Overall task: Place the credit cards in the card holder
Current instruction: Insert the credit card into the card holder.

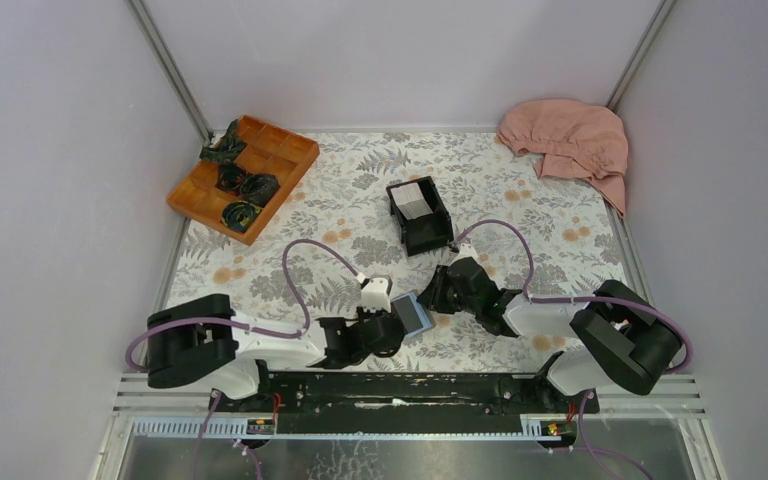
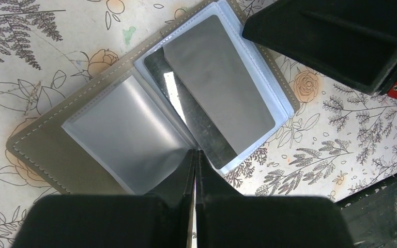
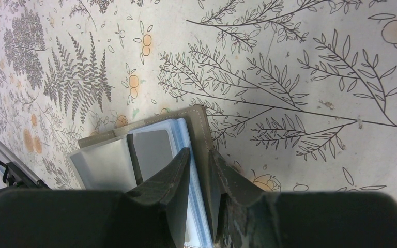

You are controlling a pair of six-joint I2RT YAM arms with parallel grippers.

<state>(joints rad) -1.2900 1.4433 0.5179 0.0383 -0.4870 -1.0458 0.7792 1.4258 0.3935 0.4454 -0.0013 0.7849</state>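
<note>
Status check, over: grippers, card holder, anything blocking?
Left gripper shut at the near edge of the open card holder. Right gripper grips its opposite edge. Credit cards in black box. Nothing blocking.

A robotics lab booth: grey panels [image 1: 50, 180] wall in the floral worktop [image 1: 350, 180]. The left arm [image 1: 270, 345] and right arm [image 1: 545, 318] are bolted to a rail [image 1: 400, 388] at bottom centre.
</note>
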